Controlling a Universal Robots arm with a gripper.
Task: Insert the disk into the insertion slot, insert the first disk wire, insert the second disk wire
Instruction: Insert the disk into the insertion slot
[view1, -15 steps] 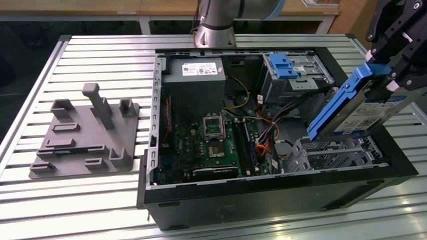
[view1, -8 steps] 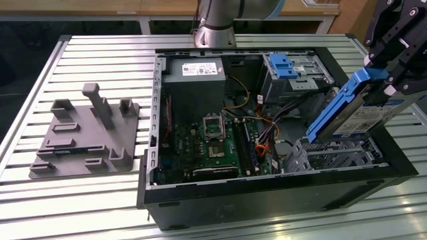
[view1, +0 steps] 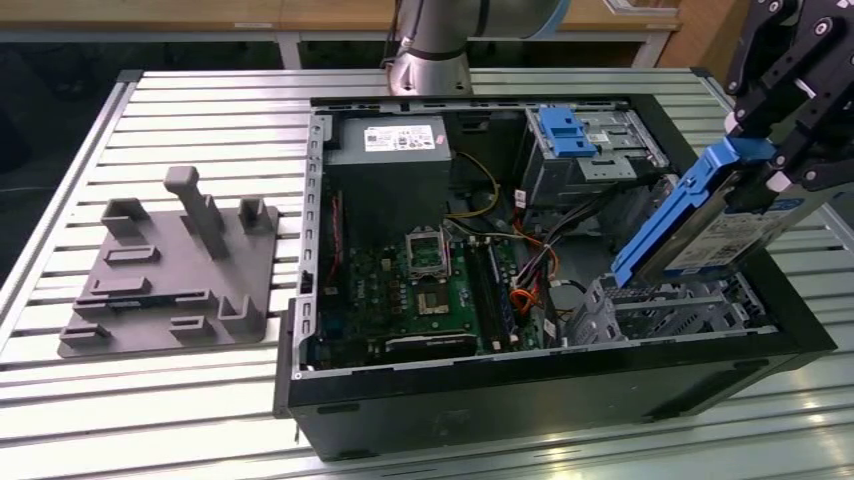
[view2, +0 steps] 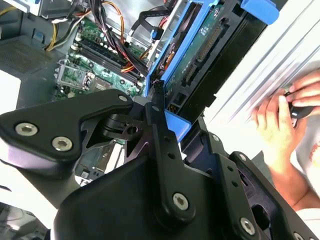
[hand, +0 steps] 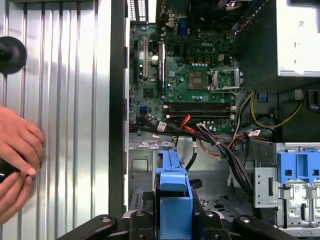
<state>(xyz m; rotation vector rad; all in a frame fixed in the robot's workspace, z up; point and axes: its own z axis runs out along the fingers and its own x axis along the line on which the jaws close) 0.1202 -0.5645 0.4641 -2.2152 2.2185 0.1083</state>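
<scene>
The robot's black hand (view1: 763, 170) is clamped tight on the disk (view1: 714, 235). It holds the disk up in the air at the exterior view's right, over one corner of the open computer case (view1: 534, 385). The disk is tilted, with its blue frame (view1: 667, 225) along one long edge and its white and blue label facing out. Its low end points down at the insertion slot (view1: 674, 310), the low silver cage with little holes in its walls. The end sits just above the slot (I cannot tell if the tip touches the metal), so the disk is not yet in. In the second wrist view one of the hand's fingers (view2: 159, 125) presses on the blue frame, and the green underside of the disk shows past it. Inside the case lie a green board (view1: 427, 290), a grey power box (view1: 387, 140) and a bundle of wires (view1: 534, 265) in red, orange and black that runs between the board and the cages. A taller grey cage with a blue latch (view1: 581, 140) stands at the far side of the case, well apart from the disk. The case sits on a counter (view1: 200, 400) made of shiny metal slats. A flat grey plate with pegs (view1: 160, 270) lies beside the case at the exterior view's left. In the first wrist view a person's two hands (hand: 17, 145) are at the edge of the counter, close together around something small and dark.
</scene>
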